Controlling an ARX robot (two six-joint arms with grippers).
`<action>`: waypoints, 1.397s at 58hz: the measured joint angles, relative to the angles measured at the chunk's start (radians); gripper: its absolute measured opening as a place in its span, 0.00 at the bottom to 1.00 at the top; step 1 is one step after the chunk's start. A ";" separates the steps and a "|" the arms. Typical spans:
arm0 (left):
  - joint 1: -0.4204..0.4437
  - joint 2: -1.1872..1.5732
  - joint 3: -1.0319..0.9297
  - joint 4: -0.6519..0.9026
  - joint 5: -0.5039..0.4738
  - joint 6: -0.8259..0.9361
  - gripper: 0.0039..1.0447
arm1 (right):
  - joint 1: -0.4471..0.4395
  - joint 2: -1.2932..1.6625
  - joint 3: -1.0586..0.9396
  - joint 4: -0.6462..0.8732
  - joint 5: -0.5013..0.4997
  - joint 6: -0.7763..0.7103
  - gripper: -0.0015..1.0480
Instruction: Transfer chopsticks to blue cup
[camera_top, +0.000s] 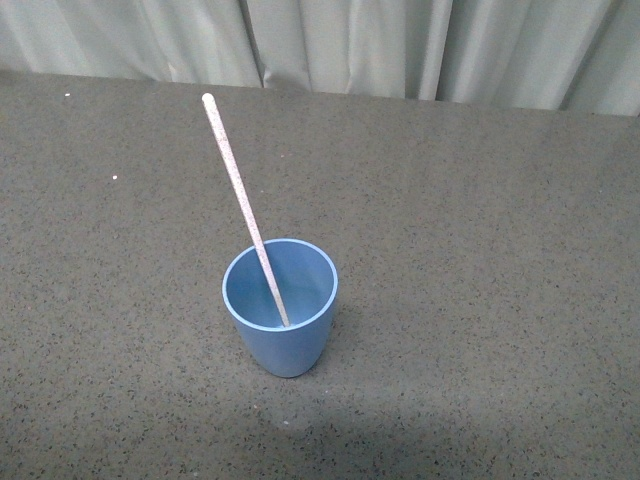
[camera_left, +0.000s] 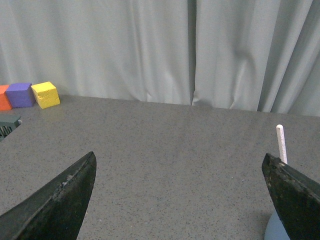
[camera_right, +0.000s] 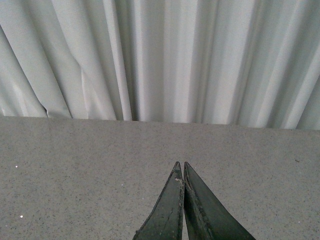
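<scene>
The blue cup (camera_top: 280, 305) stands upright on the grey table in the front view. The pale speckled chopstick (camera_top: 240, 195) stands inside it, its lower end on the cup's floor, leaning up and to the far left over the rim. Neither arm shows in the front view. My left gripper (camera_left: 179, 162) is open and empty, with the chopstick's top end (camera_left: 281, 142) and a sliver of the cup (camera_left: 276, 229) beside one finger. My right gripper (camera_right: 180, 165) is shut with nothing between its fingers, over bare table.
A grey-white curtain (camera_top: 330, 40) hangs along the table's far edge. In the left wrist view, yellow (camera_left: 45, 94), purple (camera_left: 19, 94) and orange (camera_left: 3, 97) blocks sit at the back by the curtain, with a dark object (camera_left: 7, 126) near them.
</scene>
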 joint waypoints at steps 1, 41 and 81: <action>0.000 0.000 0.000 0.000 0.000 0.000 0.94 | 0.000 -0.019 0.000 -0.018 0.000 0.000 0.01; 0.000 0.000 0.000 0.000 0.000 0.000 0.94 | 0.000 -0.418 0.000 -0.403 0.000 -0.001 0.02; 0.000 0.000 0.000 0.000 0.000 0.000 0.94 | 0.000 -0.586 0.000 -0.578 -0.002 0.003 0.20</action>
